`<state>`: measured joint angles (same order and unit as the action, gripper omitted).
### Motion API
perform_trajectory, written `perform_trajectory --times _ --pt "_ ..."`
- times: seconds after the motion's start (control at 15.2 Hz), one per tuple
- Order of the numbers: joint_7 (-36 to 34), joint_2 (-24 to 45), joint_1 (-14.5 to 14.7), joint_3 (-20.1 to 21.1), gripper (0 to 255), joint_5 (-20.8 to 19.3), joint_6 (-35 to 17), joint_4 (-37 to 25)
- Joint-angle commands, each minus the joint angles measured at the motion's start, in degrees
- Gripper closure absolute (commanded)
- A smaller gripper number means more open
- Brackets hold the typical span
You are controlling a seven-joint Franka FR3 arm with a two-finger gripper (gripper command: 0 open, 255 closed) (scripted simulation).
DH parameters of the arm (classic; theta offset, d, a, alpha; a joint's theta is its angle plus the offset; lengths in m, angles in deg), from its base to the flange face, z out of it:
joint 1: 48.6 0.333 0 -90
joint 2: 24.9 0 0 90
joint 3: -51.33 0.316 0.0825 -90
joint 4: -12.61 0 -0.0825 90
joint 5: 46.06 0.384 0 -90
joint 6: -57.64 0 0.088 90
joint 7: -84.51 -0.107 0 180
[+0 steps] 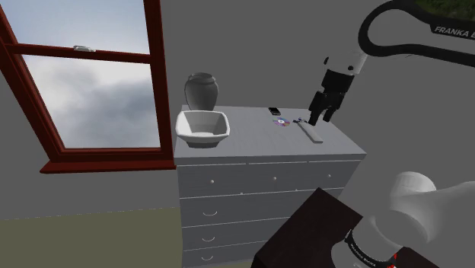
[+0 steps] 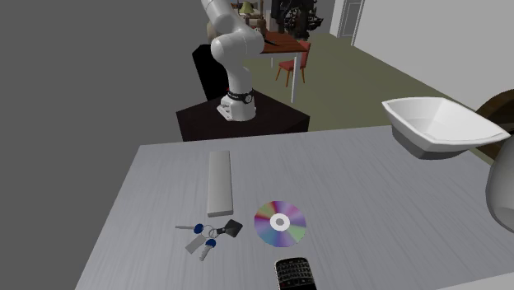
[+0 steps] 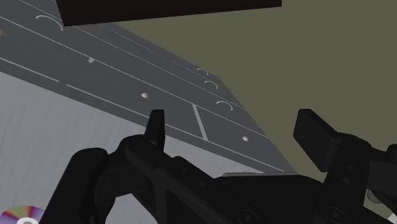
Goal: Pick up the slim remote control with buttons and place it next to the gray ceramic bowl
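Note:
The slim remote [image 1: 310, 132] is a plain grey bar lying flat on the grey dresser top [image 1: 251, 141], near the edge at the shoulder view's right. In the second exterior view the remote [image 2: 220, 181] lies lengthwise, above a bunch of keys [image 2: 202, 237]. The bowl [image 1: 203, 126] looks white and squarish and stands at the far end of the top; its rim [image 2: 442, 123] also appears at the second exterior view's upper right. My black gripper [image 1: 320, 118] hangs open high above the dresser top, holding nothing. In the wrist view its fingers [image 3: 156, 124] stand wide apart around the gripper [image 3: 236, 130].
A shiny disc [image 2: 279, 222], the keys and a black phone [image 2: 295, 273] lie near the remote. A grey vase [image 1: 202, 90] stands behind the bowl. The dresser's drawers [image 3: 146, 95] face an olive floor [image 3: 318, 57]. A red-framed window [image 1: 84, 84] is on the wall at the shoulder view's left.

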<state>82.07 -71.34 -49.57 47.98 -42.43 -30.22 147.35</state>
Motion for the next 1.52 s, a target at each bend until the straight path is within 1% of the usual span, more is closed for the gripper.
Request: perform_trajectory --times 0.0,0.4,0.79,1.12,1.45 --pt "0.0 0.0 0.0 0.0 0 0.0 0.0 0.0" --pt "3.9 6.3 -2.6 -4.7 0 -3.9 -7.7 1.5" --pt "7.5 14.5 -4.9 -9.6 0 -6.8 -15.4 0.8" --pt "10.6 22.4 -6.4 -13.6 0 -7.9 -21.3 -1.5" --pt "14.0 31.2 -7.5 -17.6 0 -7.5 -26.6 -5.3"
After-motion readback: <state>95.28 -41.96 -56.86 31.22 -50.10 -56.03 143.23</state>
